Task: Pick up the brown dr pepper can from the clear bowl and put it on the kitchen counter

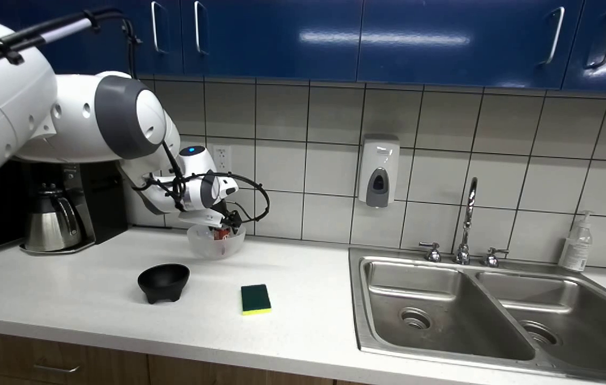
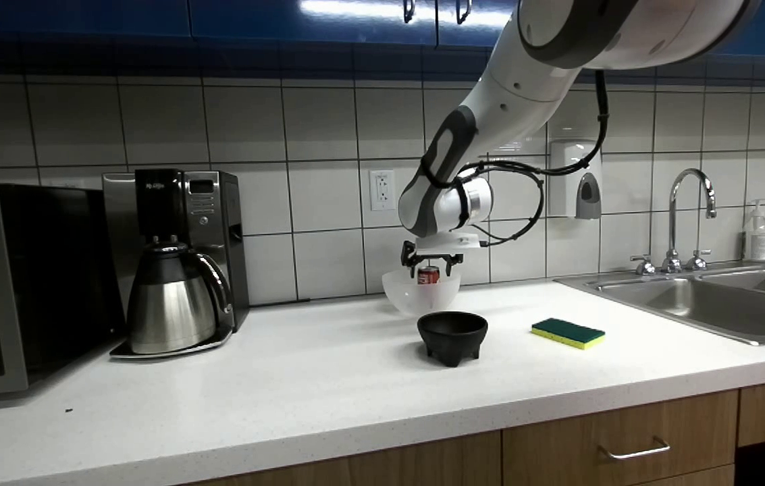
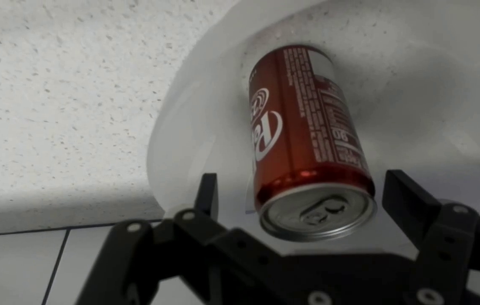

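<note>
The dr pepper can (image 3: 303, 118) is red-brown and stands in the clear bowl (image 3: 193, 140), with its pull-tab end toward my gripper (image 3: 302, 174). The fingers are open on both sides of the can's top end, with a gap on each side. In both exterior views the can (image 1: 221, 234) (image 2: 429, 275) shows near the rim of the pale bowl (image 1: 216, 249) (image 2: 416, 297). The gripper (image 2: 431, 273) points down over the bowl. The can's lower part is blurred by the bowl wall in those views. The bowl stands on the white kitchen counter (image 1: 303, 321) near the tiled wall.
A black bowl (image 1: 163, 282) (image 2: 452, 334) stands in front of the clear bowl. A green and yellow sponge (image 1: 255, 299) (image 2: 568, 333) lies nearby. A coffee maker (image 2: 179, 270) and a microwave (image 2: 24, 290) stand along the counter. A double sink (image 1: 359, 299) is set in the counter.
</note>
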